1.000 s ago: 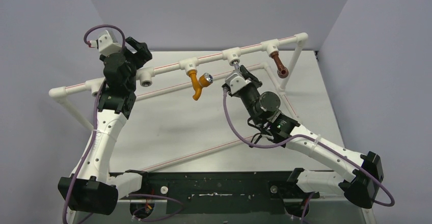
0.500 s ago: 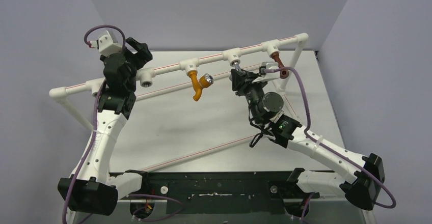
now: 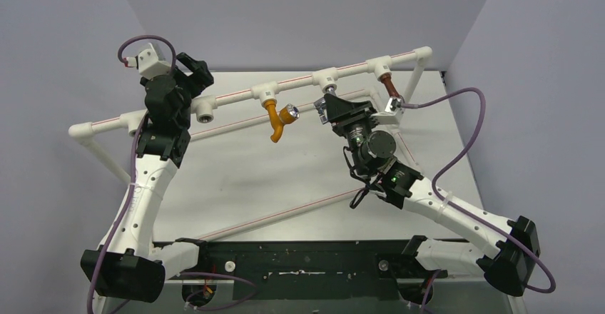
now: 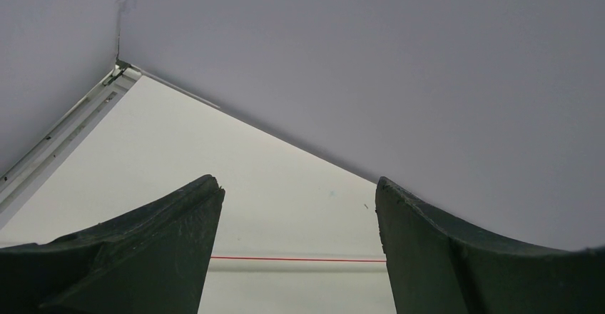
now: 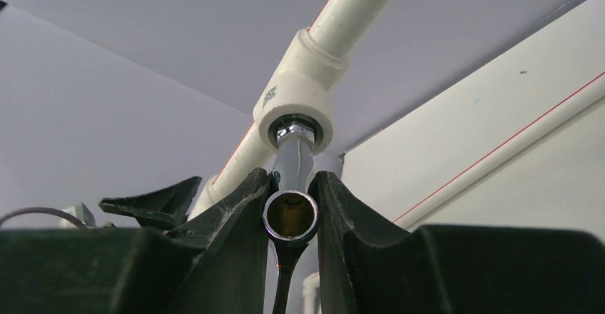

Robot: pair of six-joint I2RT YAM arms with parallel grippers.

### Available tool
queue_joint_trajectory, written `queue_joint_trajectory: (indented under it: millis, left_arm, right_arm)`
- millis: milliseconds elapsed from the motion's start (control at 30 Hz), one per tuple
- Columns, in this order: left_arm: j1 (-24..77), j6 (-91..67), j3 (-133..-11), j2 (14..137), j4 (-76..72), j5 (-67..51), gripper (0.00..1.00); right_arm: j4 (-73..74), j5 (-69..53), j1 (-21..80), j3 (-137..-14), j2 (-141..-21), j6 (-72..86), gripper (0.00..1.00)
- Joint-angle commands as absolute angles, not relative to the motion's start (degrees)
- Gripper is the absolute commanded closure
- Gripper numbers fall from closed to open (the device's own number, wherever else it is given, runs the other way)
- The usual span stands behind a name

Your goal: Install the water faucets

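The silver faucet (image 5: pixel 290 213) has its threaded end in a white tee fitting (image 5: pixel 294 103) on the upper pipe, and my right gripper (image 5: pixel 292 180) is shut on its body. In the top view the right gripper (image 3: pixel 331 105) sits just below that tee, with the silver faucet (image 3: pixel 329 88) partly hidden by it. The orange faucet (image 3: pixel 274 123) with a chrome knob hangs from the tee to the left. The brown faucet (image 3: pixel 389 88) hangs from the tee to the right. My left gripper (image 3: pixel 195 67) is open and empty, raised at the far left; its fingers (image 4: pixel 178 242) frame a pipe.
The white pipe frame (image 3: pixel 235 93) spans the table with red-lined rails. An empty tee socket (image 3: pixel 205 116) sits below my left gripper. A lower rail (image 4: pixel 296 264) shows in the left wrist view. The purple cable (image 3: pixel 456 150) of my right arm loops out to the right.
My right wrist has rolled while gripping the silver faucet, and its camera and cable have swung from the left side over to the right. The left arm has not moved.
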State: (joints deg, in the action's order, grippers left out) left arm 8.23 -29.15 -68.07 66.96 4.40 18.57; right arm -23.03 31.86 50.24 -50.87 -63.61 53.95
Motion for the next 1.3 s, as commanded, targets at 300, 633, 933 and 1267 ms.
queue_joint_trajectory:
  millis: [300, 633, 933, 1267]
  left_arm:
    - [8.37, -28.47, -63.2, 70.49, 17.97, 17.84, 0.24]
    - [8.44, -28.35, -63.19, 70.49, 17.99, 17.84, 0.24]
    - [8.43, -28.39, -63.19, 70.4, 17.94, 17.8, 0.24]
    - [8.44, -28.33, -63.22, 70.49, 17.9, 17.74, 0.24]
  right_arm:
    - [-18.49, 35.31, 50.37, -63.13, -62.31, 80.29, 1.0]
    - [-16.38, 34.37, 50.19, -59.5, -61.5, 78.85, 0.6]
    - [-9.05, 33.65, 50.23, -56.83, -55.88, 72.02, 0.26]
    - [-1.99, 32.09, 50.15, -57.61, -49.97, 51.59, 0.23]
